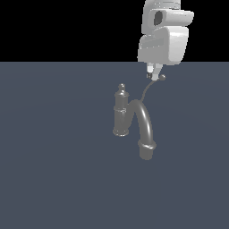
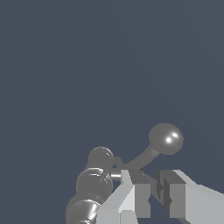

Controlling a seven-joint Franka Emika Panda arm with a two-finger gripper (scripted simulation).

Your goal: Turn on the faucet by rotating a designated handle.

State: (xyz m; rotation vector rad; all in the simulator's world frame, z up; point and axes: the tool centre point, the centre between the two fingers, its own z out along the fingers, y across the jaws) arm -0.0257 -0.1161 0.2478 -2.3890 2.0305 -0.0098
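The dark grey faucet [image 1: 121, 112] stands upright with a knob finial and a thick arched spout [image 1: 144, 127] towards the exterior view's right. The thin curved handle [image 1: 146, 91] rises from the column to a small ball tip [image 1: 162, 77]. My gripper [image 1: 154, 73] hangs from above, right at the handle's upper end, just beside the ball tip. In the wrist view the fingers [image 2: 131, 194] stand nearly together with only a narrow slit between them. The gripper [image 2: 152, 192] sits close against the handle [image 2: 141, 161] below the ball tip [image 2: 166, 138]. The faucet column [image 2: 89, 186] is alongside.
The faucet stands on a flat dark blue-grey floor [image 1: 53, 170]. The arm's white body [image 1: 163, 40] is above and behind the handle tip.
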